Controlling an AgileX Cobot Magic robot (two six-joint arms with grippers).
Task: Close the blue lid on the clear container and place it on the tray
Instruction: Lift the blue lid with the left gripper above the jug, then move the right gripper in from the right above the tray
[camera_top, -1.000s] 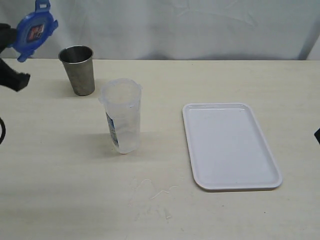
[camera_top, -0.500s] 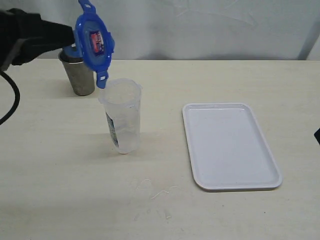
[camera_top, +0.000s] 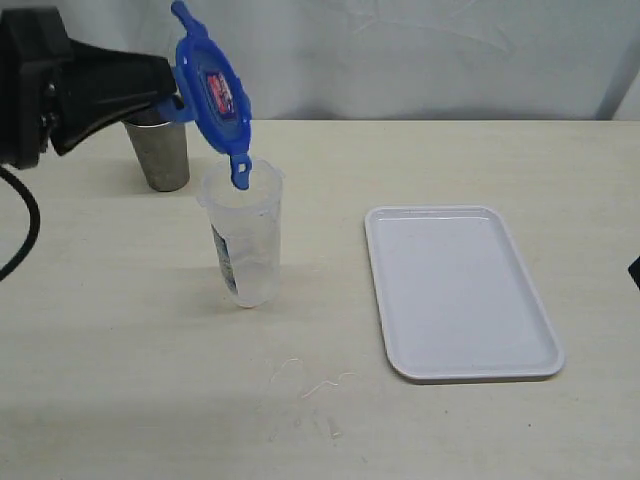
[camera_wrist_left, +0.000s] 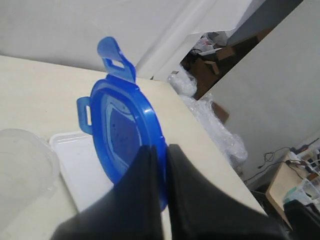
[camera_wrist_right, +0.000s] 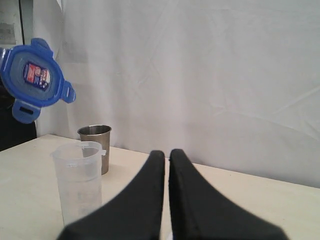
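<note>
My left gripper (camera_top: 172, 96) is shut on the rim of the blue lid (camera_top: 212, 92), holding it on edge and tilted, sticker side facing the tray. The lid's lowest flap hangs just over the open mouth of the clear container (camera_top: 243, 232), which stands upright on the table left of centre. In the left wrist view the lid (camera_wrist_left: 120, 135) is pinched between the black fingers (camera_wrist_left: 145, 200), with the container's rim (camera_wrist_left: 22, 165) beside it. The white tray (camera_top: 457, 291) lies flat to the right, with nothing on it. My right gripper (camera_wrist_right: 166, 156) is shut with nothing in it, and its view shows the lid (camera_wrist_right: 34, 79) above the container (camera_wrist_right: 80, 180).
A grey metal cup (camera_top: 157, 148) stands behind and left of the container, partly hidden by the left arm. A white cloth backdrop runs along the table's far edge. Faint scratches mark the tabletop (camera_top: 310, 385) in front of the container.
The left arm has swung in from the far left, carrying the lid rightward and down until its lower flap is over the container's mouth. The right gripper, container and tray have not moved.
</note>
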